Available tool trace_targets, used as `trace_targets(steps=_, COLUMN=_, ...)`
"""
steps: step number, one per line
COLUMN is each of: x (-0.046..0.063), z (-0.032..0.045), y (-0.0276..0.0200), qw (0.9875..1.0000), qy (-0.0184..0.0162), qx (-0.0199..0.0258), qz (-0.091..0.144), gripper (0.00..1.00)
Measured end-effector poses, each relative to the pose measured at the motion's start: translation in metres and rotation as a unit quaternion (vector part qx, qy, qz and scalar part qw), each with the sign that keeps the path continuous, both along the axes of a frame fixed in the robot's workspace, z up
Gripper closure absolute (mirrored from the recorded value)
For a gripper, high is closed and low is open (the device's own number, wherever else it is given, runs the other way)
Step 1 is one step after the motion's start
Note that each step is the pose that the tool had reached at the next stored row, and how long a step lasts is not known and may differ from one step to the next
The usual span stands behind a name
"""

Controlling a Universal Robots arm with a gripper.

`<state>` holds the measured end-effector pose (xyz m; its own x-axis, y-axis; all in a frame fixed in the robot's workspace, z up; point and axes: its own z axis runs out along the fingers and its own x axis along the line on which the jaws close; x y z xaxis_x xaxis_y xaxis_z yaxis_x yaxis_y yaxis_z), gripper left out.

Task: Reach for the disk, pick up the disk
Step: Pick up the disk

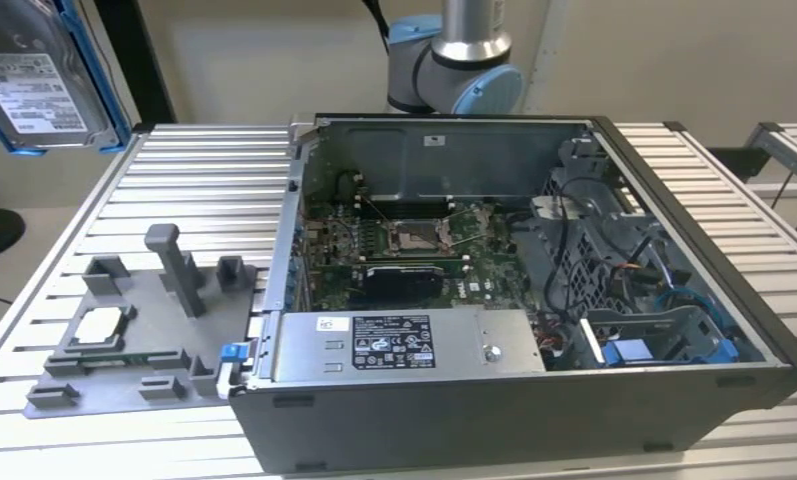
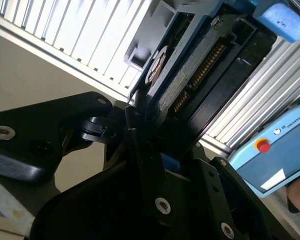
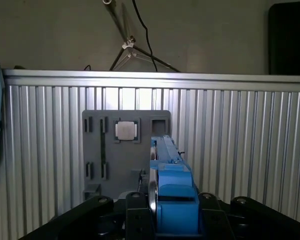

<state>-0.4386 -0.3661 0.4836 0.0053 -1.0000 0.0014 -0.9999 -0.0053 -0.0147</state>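
The disk (image 1: 41, 85), a silver-grey hard drive with a white label and a blue frame, hangs in the air at the exterior view's upper left, above the table's far corner. In the first wrist view the disk (image 3: 168, 172) stands edge-on, its blue frame between the black fingers of my gripper (image 3: 171, 212), which is shut on it. In the second wrist view the disk (image 2: 190, 75) runs away from the gripper (image 2: 149, 145), its connector edge showing.
An open computer case (image 1: 758, 340) lies on the ribbed metal table (image 1: 198, 200), with a long grey box (image 1: 398, 345) inside. A grey fixture plate (image 1: 131, 385) holds a white-faced chip (image 1: 98, 325). The plate (image 3: 125, 160) lies beneath the disk. A blue pendant (image 2: 270, 155) lies nearby.
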Motion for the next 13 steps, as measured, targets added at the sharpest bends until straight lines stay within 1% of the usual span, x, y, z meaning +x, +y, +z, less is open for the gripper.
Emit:
trace_targets(steps=1, x=0.0001, z=0.001, y=0.0, qw=1.0, qy=-0.0006, qx=0.0, qz=0.0, gripper=1.0)
trace_targets(steps=5, x=0.0, z=0.0086, y=0.0, qw=1.0, qy=-0.0008, qx=0.0, qz=0.0, gripper=1.0)
trace_targets(steps=13, x=0.0, z=0.0095, y=0.0, qw=1.0, qy=-0.0007, qx=0.0, qz=0.0, gripper=1.0)
